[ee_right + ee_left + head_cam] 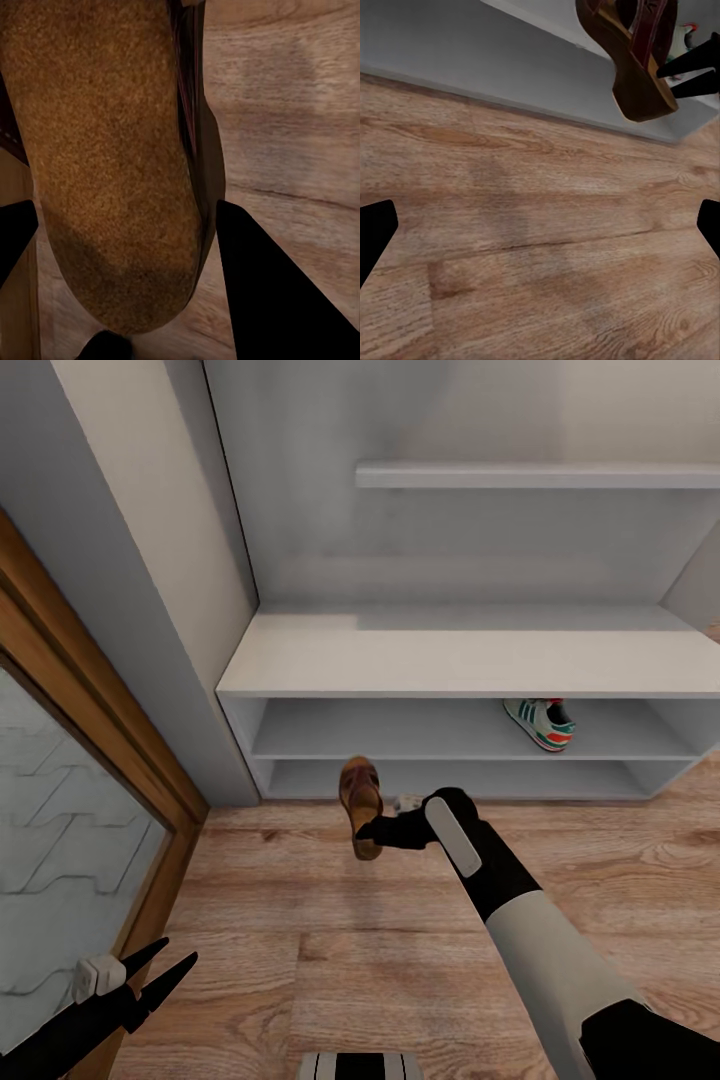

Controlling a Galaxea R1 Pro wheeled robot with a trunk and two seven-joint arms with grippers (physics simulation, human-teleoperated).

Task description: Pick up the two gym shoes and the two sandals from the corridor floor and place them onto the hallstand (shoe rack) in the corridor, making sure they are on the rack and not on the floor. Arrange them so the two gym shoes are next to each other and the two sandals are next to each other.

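My right gripper (378,832) is shut on a reddish-brown sandal (360,803), held above the wood floor (300,900) just in front of the hallstand (470,660). Up close, the sandal's tan footbed (105,165) sits between the dark fingers (262,285). The same sandal (637,52) hangs over the floor in the left wrist view, with the right gripper's fingertips (690,71) at its heel. One white gym shoe (540,722) with green stripes lies on the hallstand's upper open shelf, towards the right. My left gripper (160,972) is low at the left, open and holding nothing.
A wood-framed glass door (70,810) runs along the left, with grey paving behind it. A wall shelf (540,475) hangs above the bench top. The hallstand's lower shelf (450,780) sits close to the floor, right behind the held sandal.
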